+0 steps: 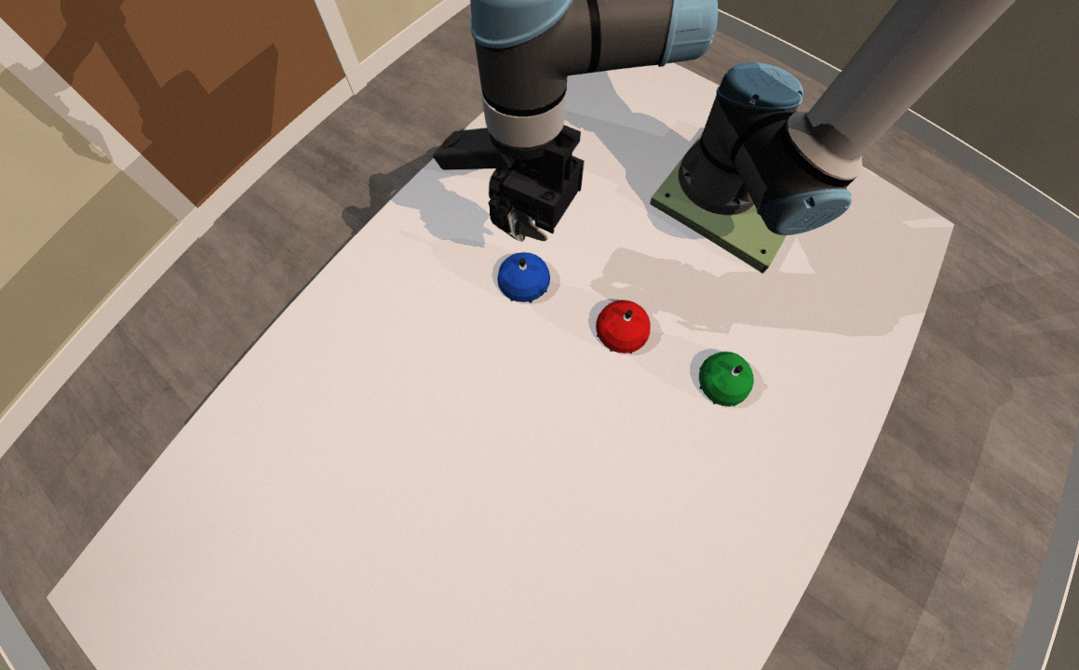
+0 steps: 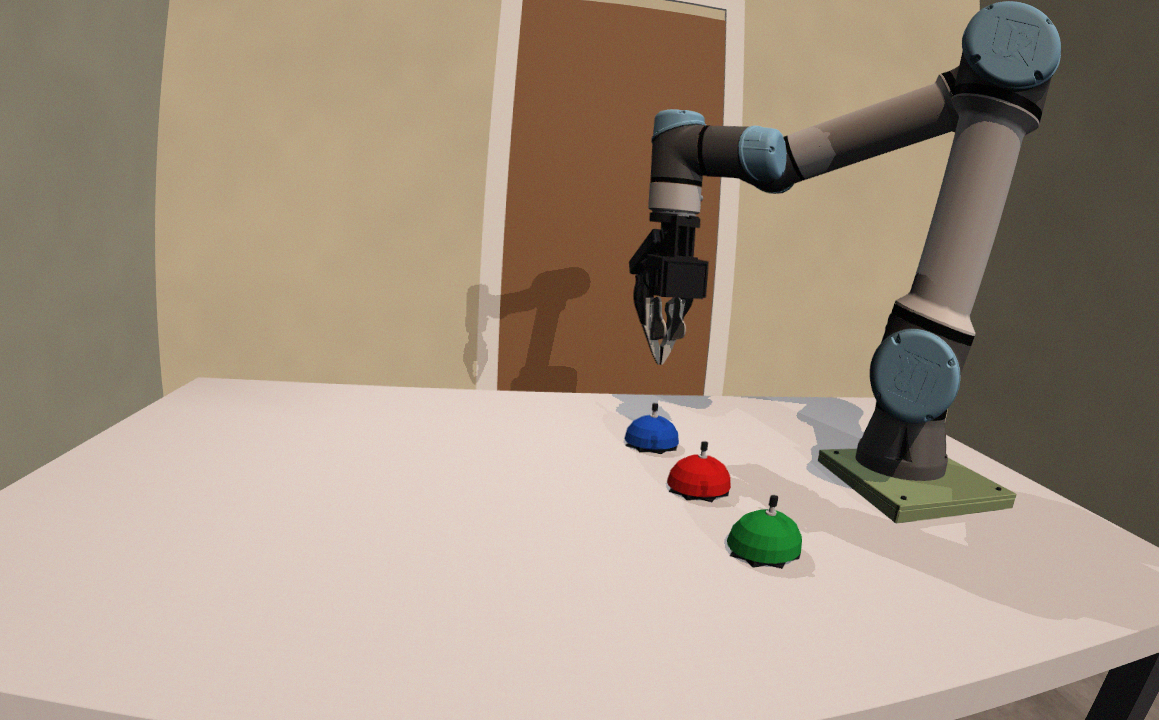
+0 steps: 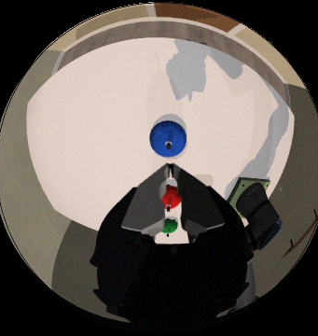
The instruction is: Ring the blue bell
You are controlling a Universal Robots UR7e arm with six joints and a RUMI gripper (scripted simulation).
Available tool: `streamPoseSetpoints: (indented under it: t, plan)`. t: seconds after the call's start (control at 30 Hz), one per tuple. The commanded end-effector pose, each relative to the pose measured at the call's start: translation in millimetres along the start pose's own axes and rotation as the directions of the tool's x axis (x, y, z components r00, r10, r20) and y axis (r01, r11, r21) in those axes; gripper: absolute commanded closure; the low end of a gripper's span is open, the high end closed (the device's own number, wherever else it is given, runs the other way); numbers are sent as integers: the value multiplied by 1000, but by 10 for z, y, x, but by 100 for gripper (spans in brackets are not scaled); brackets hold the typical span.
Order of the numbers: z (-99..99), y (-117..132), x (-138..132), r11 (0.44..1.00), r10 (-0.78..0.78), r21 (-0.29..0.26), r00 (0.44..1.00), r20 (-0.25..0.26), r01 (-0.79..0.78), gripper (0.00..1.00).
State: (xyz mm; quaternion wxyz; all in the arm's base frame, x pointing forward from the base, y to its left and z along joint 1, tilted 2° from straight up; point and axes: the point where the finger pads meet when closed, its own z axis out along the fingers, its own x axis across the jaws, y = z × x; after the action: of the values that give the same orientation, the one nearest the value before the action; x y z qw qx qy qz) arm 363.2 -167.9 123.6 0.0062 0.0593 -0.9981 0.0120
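Observation:
The blue bell (image 1: pixel 522 277) (image 2: pixel 651 433) (image 3: pixel 168 137) stands on the white table (image 1: pixel 443 466) (image 2: pixel 341 537), first in a diagonal row of three bells. Its small dark button sticks up from the dome. My gripper (image 1: pixel 521 233) (image 2: pixel 660 357) (image 3: pixel 170 164) is shut and empty. It points straight down and hangs well above the blue bell, apart from it. In the wrist view the blue bell lies just ahead of the fingertips.
A red bell (image 1: pixel 623 326) (image 2: pixel 698 475) (image 3: pixel 170 198) and a green bell (image 1: pixel 725 377) (image 2: pixel 764 535) (image 3: pixel 169 226) follow in the row toward the right. The arm's base sits on a green plate (image 1: pixel 743 241) (image 2: pixel 923 497) at the table's far right.

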Motion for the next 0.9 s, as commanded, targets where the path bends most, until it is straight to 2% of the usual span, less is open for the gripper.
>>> streamPoseSetpoints:
  t: [0.0, 0.87]
  plan:
    - [50, -5, -5, 1000, 0, 1, 1000, 1, 0, 100]
    - [436, -25, -23, 1000, 0, 1, 1000, 1, 0, 100]
